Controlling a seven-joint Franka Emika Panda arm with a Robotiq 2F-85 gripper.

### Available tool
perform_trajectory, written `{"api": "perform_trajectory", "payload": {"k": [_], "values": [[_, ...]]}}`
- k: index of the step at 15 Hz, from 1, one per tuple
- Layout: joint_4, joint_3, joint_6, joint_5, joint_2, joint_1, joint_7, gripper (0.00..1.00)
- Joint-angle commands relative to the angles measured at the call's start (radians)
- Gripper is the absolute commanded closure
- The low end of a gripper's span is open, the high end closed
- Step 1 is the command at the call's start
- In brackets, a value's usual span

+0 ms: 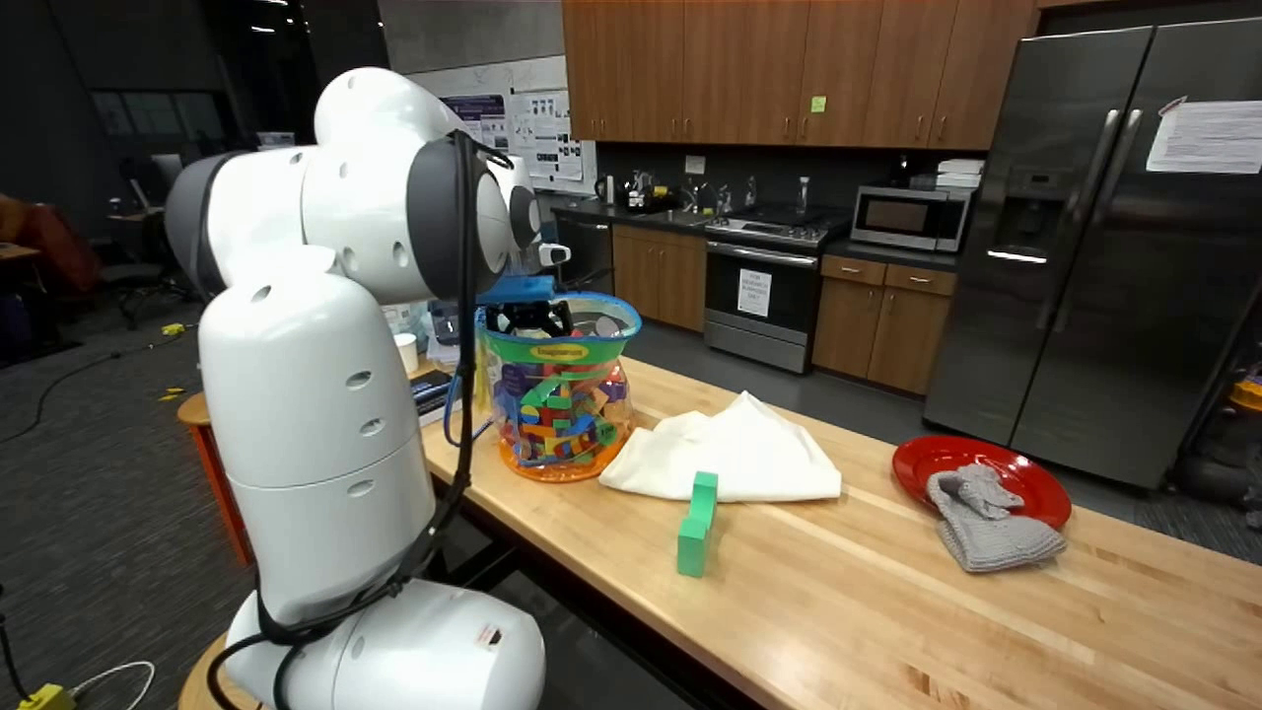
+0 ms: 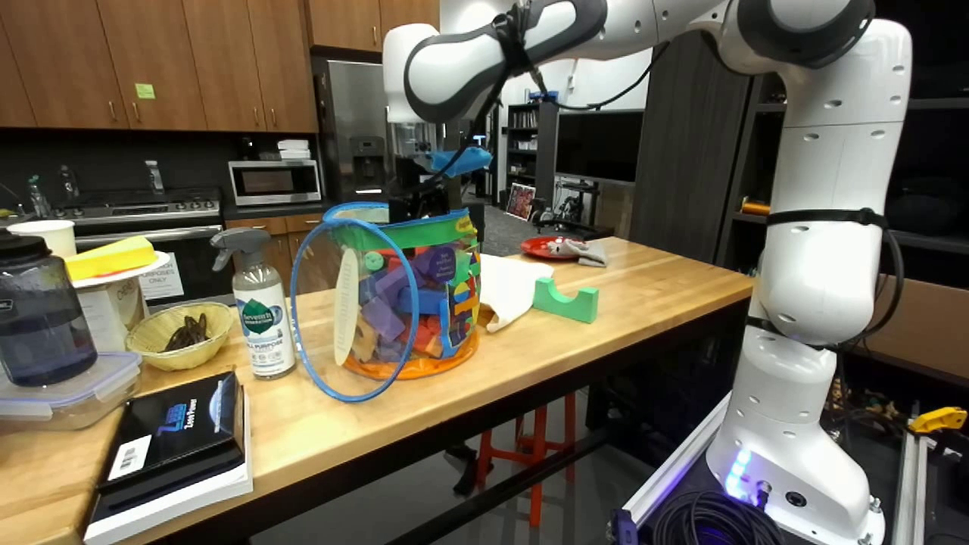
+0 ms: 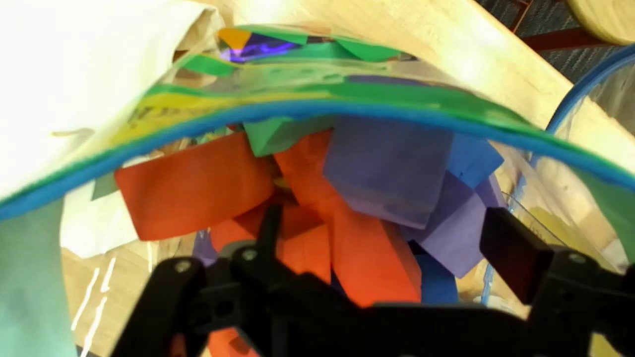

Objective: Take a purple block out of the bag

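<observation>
Purple block [image 3: 389, 168] is located inside the clear plastic bag [image 2: 435, 232]; your wrist view shows it through the bag's mouth, with a second purple block [image 3: 454, 223] just beside it. Your gripper [image 3: 384, 238] is released: its black fingers [image 3: 516, 253] stand spread wide at the bag's mouth, though contact with the contents you cannot confirm from these angles. Red blocks [image 3: 193, 188] and a green block [image 3: 270, 136] lie next to the purple ones. Bag condition: upright on your wooden tabletop [image 1: 848, 611], round blue-rimmed lid [image 2: 314, 303] folded down at its side. Just beside the lid you have a Seventh Generation spray bottle [image 2: 263, 333], upright. A rumpled white cloth [image 1: 730, 454] lies next to the bag, and near the cloth's edge a green arch block [image 2: 568, 303] rests with its hollow facing up. Farther along, well apart from the bag, you find a red plate [image 1: 917, 461], a grey knitted cloth [image 1: 996, 540] lying partly on it and partly on the tabletop. Beyond the tabletop, you have a kitchen range [image 1: 794, 296], a microwave [image 1: 899, 219] on the counter [image 1: 892, 256], and a dark refrigerator [image 1: 1134, 325] with a sheet of paper [image 1: 1208, 138] on its door.
</observation>
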Motion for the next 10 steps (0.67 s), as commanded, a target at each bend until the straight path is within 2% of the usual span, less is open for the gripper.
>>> {"api": "perform_trajectory", "payload": {"k": [1, 9, 10], "values": [[-0.04, 0.005, -0.018, 0.024, -0.018, 0.0, 0.008, 0.0], [-0.087, 0.015, -0.025, 0.042, -0.006, 0.004, 0.007, 0.0], [-0.091, 0.015, -0.022, 0.041, -0.008, 0.004, 0.009, 0.25]]}}
